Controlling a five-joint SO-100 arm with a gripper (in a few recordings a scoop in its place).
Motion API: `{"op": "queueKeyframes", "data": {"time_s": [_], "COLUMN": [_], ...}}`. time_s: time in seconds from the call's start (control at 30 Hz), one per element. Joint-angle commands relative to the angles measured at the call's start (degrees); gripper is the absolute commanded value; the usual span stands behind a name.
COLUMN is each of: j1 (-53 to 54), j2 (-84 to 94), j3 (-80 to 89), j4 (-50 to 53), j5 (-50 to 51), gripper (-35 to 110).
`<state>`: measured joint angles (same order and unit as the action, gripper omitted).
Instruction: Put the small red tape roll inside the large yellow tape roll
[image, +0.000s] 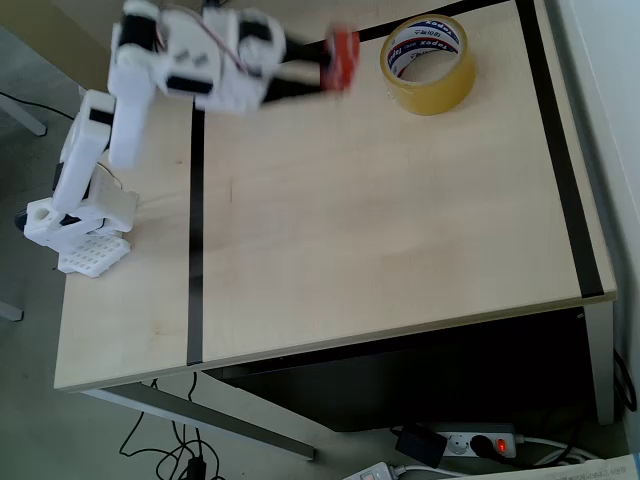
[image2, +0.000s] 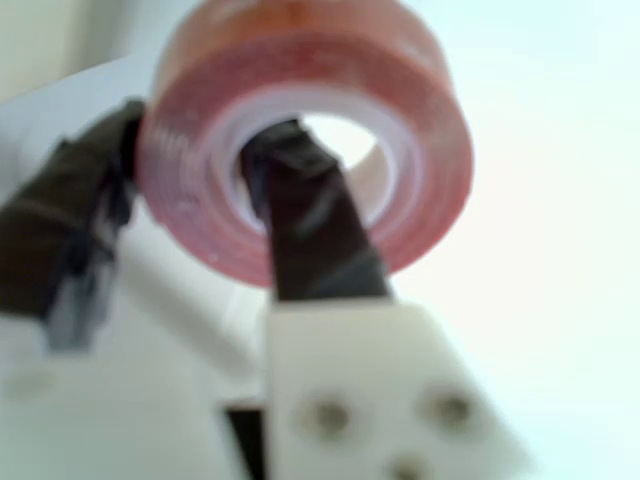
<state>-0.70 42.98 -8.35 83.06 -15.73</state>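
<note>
In the overhead view my gripper (image: 330, 62) is shut on the small red tape roll (image: 343, 57), which hangs above the table near its far edge. The large yellow tape roll (image: 428, 63) lies flat on the table just to the right of it, a short gap away, its white core printed with red and blue marks. In the wrist view the small red tape roll (image2: 300, 140) is close and blurred. One dark finger (image2: 310, 230) reaches through its hole and the other finger (image2: 70, 230) presses its outside on the left.
The white arm (image: 190, 70) stretches from its base (image: 80, 225) at the table's left edge. Black tape lines (image: 196, 250) cross the wooden table (image: 380, 230). A power strip (image: 480, 442) and cables lie on the floor below the near edge.
</note>
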Motion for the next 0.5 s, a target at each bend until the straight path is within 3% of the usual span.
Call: {"op": "queueKeyframes", "data": {"time_s": [0.0, 0.2, 0.47], "j1": [-5.2, -9.5, -10.9], "j2": [9.5, 5.0, -5.2], "j3": [-0.4, 7.2, 7.8], "j4": [-11.6, -22.3, -28.8], "j5": [-0.7, -0.7, -0.7], "gripper": [0, 0, 0]}}
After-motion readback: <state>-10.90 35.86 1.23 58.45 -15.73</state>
